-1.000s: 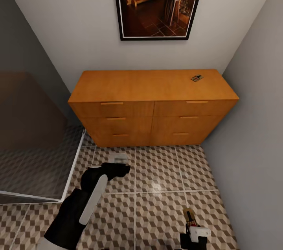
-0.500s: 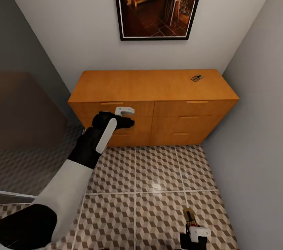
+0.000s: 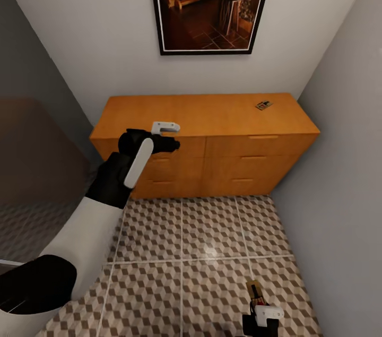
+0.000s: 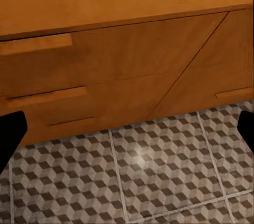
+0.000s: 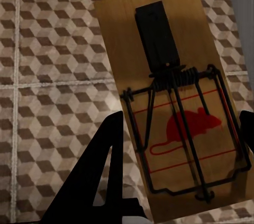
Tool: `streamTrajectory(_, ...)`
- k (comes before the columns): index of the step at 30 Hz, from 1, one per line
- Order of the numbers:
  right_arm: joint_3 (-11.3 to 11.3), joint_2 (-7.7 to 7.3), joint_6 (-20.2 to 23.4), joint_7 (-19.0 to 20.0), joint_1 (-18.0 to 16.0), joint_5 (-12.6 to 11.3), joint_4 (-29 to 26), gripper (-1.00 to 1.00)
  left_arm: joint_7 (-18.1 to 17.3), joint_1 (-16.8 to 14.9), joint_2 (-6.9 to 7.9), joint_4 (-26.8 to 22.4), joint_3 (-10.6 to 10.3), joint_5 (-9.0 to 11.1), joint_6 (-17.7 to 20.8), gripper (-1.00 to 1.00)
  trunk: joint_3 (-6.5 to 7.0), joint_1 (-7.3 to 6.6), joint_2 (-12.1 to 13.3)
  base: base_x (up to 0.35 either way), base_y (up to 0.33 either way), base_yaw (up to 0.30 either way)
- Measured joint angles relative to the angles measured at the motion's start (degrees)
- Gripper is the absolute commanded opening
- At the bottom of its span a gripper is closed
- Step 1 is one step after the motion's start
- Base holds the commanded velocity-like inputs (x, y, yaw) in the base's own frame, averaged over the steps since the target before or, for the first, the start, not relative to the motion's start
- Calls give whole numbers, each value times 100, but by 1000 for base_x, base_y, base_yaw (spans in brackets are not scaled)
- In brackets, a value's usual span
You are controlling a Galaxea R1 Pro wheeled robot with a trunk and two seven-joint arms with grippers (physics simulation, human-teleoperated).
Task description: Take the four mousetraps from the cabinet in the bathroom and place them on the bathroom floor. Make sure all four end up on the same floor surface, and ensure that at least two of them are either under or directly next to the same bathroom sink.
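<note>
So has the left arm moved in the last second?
Yes. The left gripper rose from over the floor tiles to the cabinet's top drawer front.

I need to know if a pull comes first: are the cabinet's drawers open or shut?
Shut. On the cabinet, all visible drawer fronts sit flush in the head and left wrist views; none is pulled out.

The left arm stretches forward and up, white upper arm and black forearm, its wrist bent with the left gripper [image 3: 171, 144] pointing down; in the left wrist view the two black fingertips [image 4: 9, 134] sit far apart. The right gripper [image 3: 259, 302] is low by the body, fingers clamped on a mousetrap [image 5: 174, 102].
</note>
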Motion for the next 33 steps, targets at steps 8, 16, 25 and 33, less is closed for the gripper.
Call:
streamTrajectory(8, 0, -2, -8, 0, 2, 0, -1, -100, -20, -5, 172, -399, -52, 10, 36, 100, 41, 0, 0, 0, 0, -233)
streamTrajectory(16, 0, -2, -9, 2, 1, 0, -1, -100, -23, -9, 191, -423, -95, 11, 39, 100, 86, 0, 0, 0, 0, -252)
streamTrajectory(25, 1, -2, -9, 23, 2, 0, -1, -100, -23, -10, 198, -425, -99, 11, 40, 100, 139, 0, 0, 0, 0, -249)
streamTrajectory(33, 0, -2, -8, 91, -1, 0, -1, -100, -22, -7, 199, -425, -99, 12, 40, 100, 186, -1, 0, 55, 6, -224)
